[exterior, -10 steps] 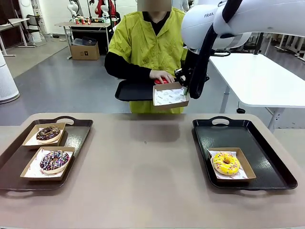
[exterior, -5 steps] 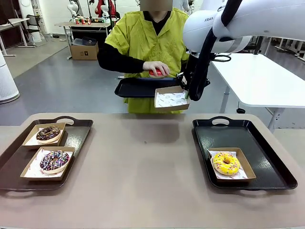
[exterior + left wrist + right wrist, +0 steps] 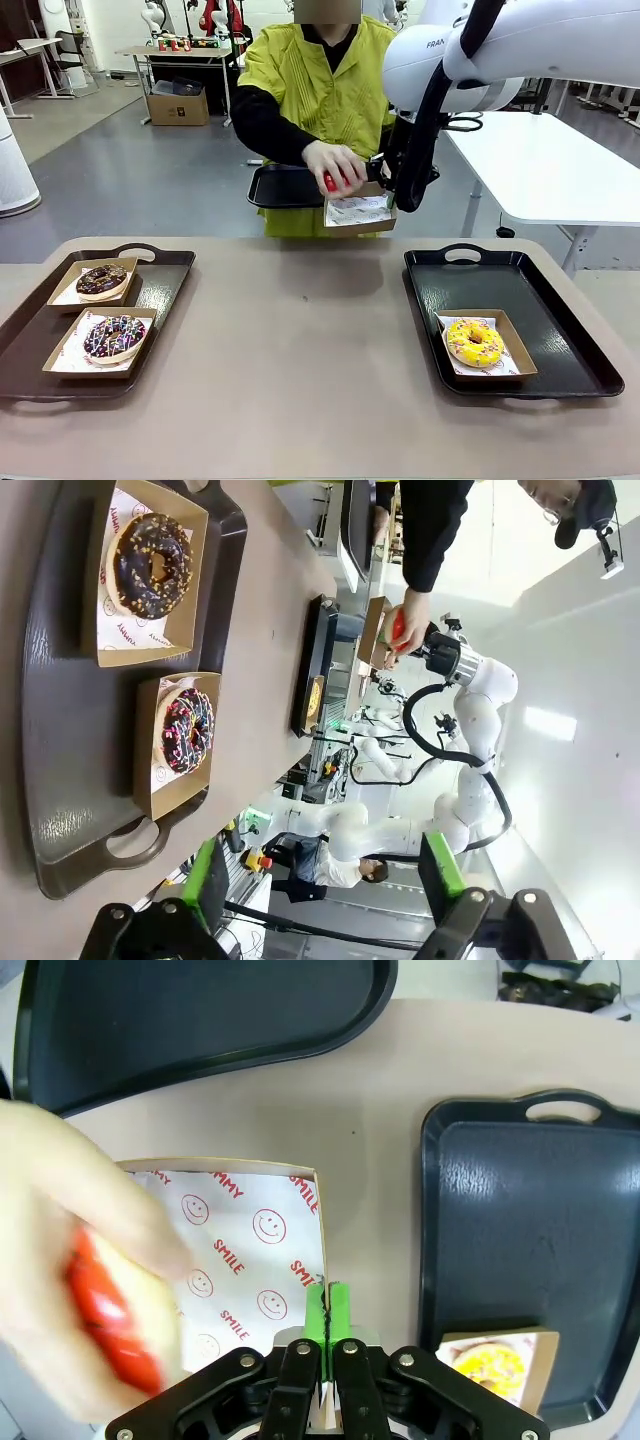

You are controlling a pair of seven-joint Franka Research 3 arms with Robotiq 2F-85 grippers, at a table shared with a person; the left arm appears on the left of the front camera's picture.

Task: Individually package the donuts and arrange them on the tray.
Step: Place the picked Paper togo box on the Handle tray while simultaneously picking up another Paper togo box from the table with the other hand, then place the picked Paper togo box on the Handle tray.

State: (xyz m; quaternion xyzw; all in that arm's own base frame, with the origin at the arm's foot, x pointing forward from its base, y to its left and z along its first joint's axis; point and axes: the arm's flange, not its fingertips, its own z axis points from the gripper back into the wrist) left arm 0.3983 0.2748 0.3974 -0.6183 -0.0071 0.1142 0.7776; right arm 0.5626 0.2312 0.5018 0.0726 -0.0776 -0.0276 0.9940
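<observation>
Right tool (image 3: pixel 327 1305), clamped on the paper-lined box (image 3: pixel 358 209) at twelve o'clock above the surface, as the person's hand (image 3: pixel 335 165) has brought the red donut (image 3: pixel 330 182) over it; left tool (image 3: pixel 325 880) open.

The glossy red donut (image 3: pixel 331 183) is held in the person's hand (image 3: pixel 337 165) above the far edge of the table, at the open cardboard box (image 3: pixel 359 210) lined with smiley-print paper; it is blurred in the right wrist view. The yellow sprinkled donut (image 3: pixel 474 342) lies flat in its box near the front edge of the right tray (image 3: pixel 520 281). On the left tray (image 3: pixel 165 280), the dark chocolate donut (image 3: pixel 101 280) with golden crumbs sits in the far box and the chocolate donut with coloured sprinkles (image 3: pixel 113 335) in the near box.
</observation>
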